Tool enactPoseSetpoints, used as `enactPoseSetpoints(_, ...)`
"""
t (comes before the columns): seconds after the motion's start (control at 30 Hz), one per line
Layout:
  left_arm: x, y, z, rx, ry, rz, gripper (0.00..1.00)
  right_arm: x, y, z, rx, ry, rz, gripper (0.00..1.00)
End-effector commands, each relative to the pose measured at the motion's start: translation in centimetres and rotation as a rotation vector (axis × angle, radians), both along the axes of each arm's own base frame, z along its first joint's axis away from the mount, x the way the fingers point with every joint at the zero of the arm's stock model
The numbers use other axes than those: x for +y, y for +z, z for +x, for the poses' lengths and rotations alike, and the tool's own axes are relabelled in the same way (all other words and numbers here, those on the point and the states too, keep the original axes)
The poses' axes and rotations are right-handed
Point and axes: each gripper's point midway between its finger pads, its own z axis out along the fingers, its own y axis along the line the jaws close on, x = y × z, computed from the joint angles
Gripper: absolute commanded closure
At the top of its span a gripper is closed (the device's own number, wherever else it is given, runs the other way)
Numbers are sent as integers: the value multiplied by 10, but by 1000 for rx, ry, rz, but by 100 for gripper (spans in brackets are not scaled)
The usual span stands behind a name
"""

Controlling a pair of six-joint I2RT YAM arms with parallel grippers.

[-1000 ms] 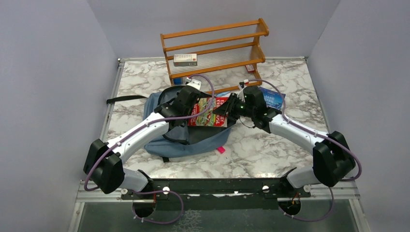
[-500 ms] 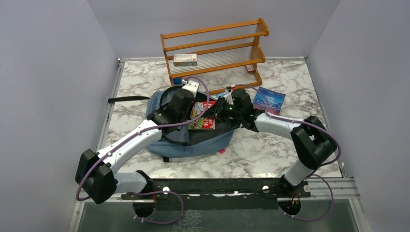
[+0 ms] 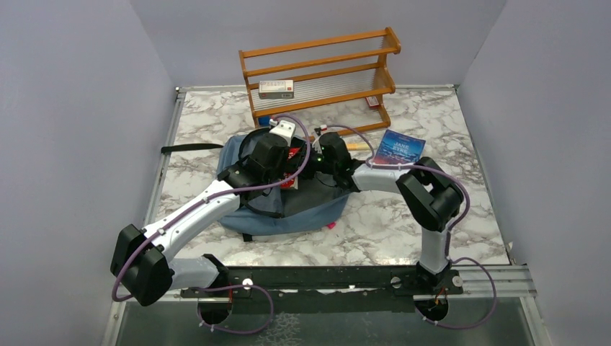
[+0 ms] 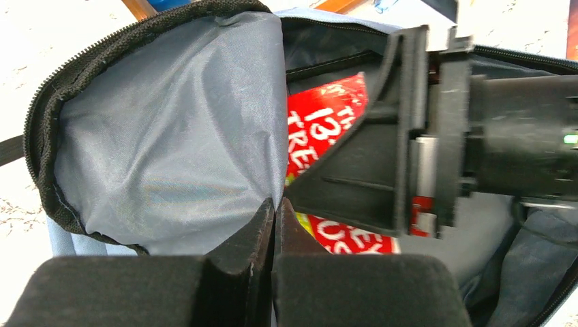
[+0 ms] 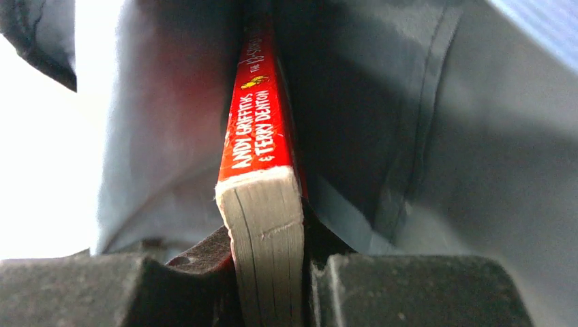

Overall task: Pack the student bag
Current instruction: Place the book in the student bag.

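The student bag [image 3: 302, 209], dusty blue with black zipper trim, lies on the marble table with its mouth held wide. My left gripper [image 3: 279, 164] [image 4: 275, 206] is shut on the edge of the bag's grey-blue lining flap [image 4: 170, 136], holding it up. My right gripper [image 3: 306, 164] [image 5: 267, 272] is shut on a thick red paperback book [image 5: 259, 136], gripped across its pages and spine. The book [image 4: 327, 122] is down inside the bag, fabric on both sides of it. Only a sliver of red [image 3: 289, 183] shows from above.
A wooden rack [image 3: 320, 72] stands at the back with a white box [image 3: 277, 89] on its shelf. A blue book [image 3: 398, 148] lies right of the bag. A small pink item [image 3: 330, 225] sits by the bag's near edge. A black strap [image 3: 187, 148] trails left.
My right arm has pushed the red book leftward, deeper into the bag, so most of its cover is now hidden. The left gripper has kept hold of the flap, shifting slightly.
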Motion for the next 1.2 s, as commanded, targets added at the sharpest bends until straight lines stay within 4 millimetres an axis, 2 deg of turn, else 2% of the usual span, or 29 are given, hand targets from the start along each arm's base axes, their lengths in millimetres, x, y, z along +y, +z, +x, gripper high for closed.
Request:
enactPoseSetpoints(0.0, -8, 28, 9, -79, 8, -88, 100, 31, 23, 19, -130, -16, 80, 99)
enactPoseSetpoints(0.17, -11, 25, 12, -68, 16, -92, 100, 51, 2, 23, -127, -12, 29, 99)
enactPoseSetpoints(0.33, -9, 22, 16, -65, 36, -74, 100, 60, -22, 22, -115, 3, -35, 97)
enactPoseSetpoints(0.57, 0, 18, 16, -61, 71, -41, 100, 55, -50, 18, -94, 22, -106, 72)
enactPoseSetpoints(0.87, 7, 12, 16, -47, 94, -12, 100, 43, -45, 17, -148, 18, -166, 46)
enactPoseSetpoints(1.07, 13, 9, 12, -42, 108, -3, 100, 20, -41, 22, -201, -35, -272, 31)
enactPoseSetpoints(1.17, 15, 8, 10, -41, 112, -6, 100, 5, -46, 24, -219, -70, -338, 24)
